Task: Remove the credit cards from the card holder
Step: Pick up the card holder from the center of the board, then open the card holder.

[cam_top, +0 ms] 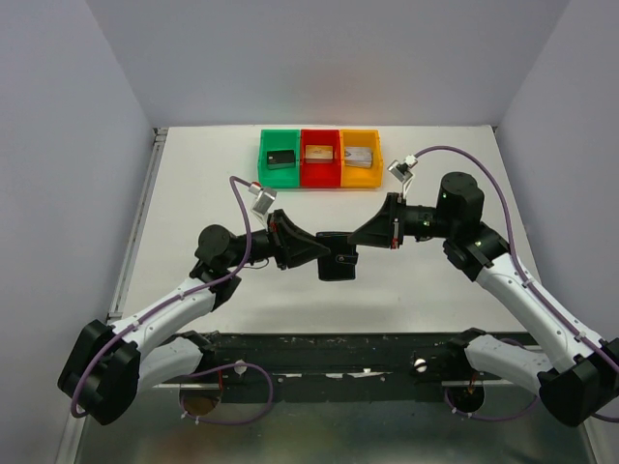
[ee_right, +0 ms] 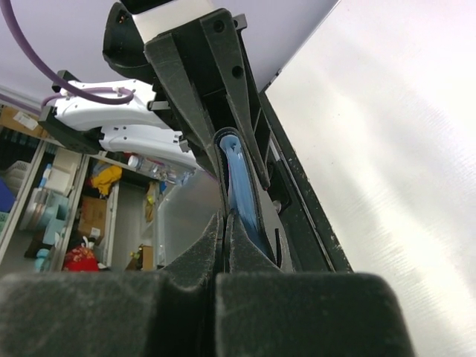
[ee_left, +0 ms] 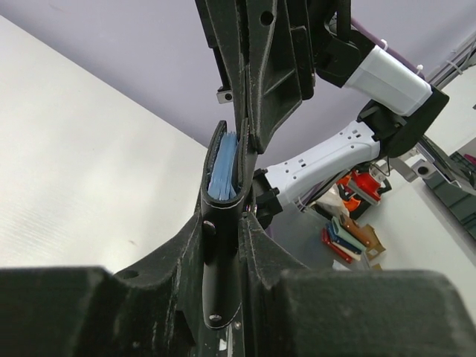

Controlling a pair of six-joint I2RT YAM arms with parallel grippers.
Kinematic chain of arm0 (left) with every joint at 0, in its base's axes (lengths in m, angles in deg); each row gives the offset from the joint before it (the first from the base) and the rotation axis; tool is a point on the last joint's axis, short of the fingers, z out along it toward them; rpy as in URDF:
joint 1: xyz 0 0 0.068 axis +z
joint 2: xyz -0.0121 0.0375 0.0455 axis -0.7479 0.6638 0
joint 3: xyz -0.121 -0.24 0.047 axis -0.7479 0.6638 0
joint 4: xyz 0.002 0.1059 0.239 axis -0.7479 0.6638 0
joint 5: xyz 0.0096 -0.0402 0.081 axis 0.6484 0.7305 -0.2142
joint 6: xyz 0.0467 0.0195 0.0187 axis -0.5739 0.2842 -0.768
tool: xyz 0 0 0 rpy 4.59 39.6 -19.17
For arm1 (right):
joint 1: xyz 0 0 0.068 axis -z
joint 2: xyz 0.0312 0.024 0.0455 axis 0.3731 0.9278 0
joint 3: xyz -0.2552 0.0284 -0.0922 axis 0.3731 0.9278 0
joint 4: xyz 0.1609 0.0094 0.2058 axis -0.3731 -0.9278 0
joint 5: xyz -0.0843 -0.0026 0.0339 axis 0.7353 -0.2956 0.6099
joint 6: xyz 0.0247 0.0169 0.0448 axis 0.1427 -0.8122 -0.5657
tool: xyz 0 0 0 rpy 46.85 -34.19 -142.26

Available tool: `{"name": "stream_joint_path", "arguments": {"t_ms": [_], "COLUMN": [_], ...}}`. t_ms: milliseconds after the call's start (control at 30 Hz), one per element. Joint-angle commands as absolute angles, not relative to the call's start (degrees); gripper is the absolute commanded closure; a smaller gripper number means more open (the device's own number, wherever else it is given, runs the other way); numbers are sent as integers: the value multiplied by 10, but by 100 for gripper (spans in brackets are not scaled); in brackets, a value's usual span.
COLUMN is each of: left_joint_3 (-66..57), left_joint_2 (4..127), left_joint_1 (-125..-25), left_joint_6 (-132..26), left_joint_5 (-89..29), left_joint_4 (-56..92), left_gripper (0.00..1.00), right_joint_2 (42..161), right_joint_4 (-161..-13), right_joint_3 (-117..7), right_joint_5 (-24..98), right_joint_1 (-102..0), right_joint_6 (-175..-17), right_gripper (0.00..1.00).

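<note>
Top external view: card holder (cam_top: 338,259) sits at mid-scene btwn the two arms, apparently raised off the worktop (cam_top: 213,203). It is well apart from the green bin (cam_top: 279,180), red bin (cam_top: 319,180) and yellow bin (cam_top: 360,180) at the far edge. Left claw (cam_top: 319,254) reaches in from the left, right claw (cam_top: 360,240) from the right, and both meet on the holder. Left wrist view: holder seen edge-on and slightly parted, w/ blue-grey lining (ee_left: 223,172) showing btwn the black covers. Left claw is narrow; its fingers (ee_left: 178,260) flank one end of the holder and look to touch both covers, i.e. holding it. Right wrist view: right claw is pinched fully together at the holder's open edge, just beside the lining. Whether a card, a flap or nothing lies in the pinch can't be told. No credit cards show clear of the holder. Step in hand (judged): first extraction, one claw as clamp, the other as picker; task barely begun. Next move calls for a left grip firm enough that the holder doesn't slide. The right claw then needs a straight pull along the slot's line. A skewed pull would prob. drag the whole holder or bend the card.
</note>
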State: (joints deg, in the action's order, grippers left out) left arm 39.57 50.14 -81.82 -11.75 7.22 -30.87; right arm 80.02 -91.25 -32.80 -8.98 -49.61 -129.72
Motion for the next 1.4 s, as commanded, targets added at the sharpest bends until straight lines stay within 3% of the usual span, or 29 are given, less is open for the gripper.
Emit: {"name": "stream_joint_path", "arguments": {"t_ms": [0,100,167,233,400,667,800,1067,1367], "left_joint_3": [376,374,368,361,305,203,154,70,64], "left_joint_2": [487,477,466,454,445,468,468,497,504], "left_joint_1": [-822,-822,-822,-822,-822,-838,-871,-913,-924], "left_joint_6": [-124,-137,-150,-169,-213,-166,-144,-100,-89], "left_joint_5": [67,56,45,24,-76,-233,-340,-431,-448], "left_joint_4": [-317,-288,-255,-212,-31,172,262,388,406], "left_gripper": [74,74,74,75,100,100,100,100,100], "right_joint_2": [799,795,788,782,769,813,855,911,952], "right_joint_4": [-939,-992,-1038,-1087,-1197,-1290,-1295,-1265,-1266], "right_joint_3": [-338,-362,-385,-409,-472,-555,-580,-605,-633], "right_joint_5": [-80,-49,-13,35,201,613,760,798,791], "right_joint_1": [-499,-499,-499,-499,-542,-733,-807,-847,-853], "right_joint_6": [-1278,-1248,-1222,-1196,-1131,-1079,-1065,-1054,-1057], "right_gripper": [90,46,33,29,26,30,32,33,33]}}
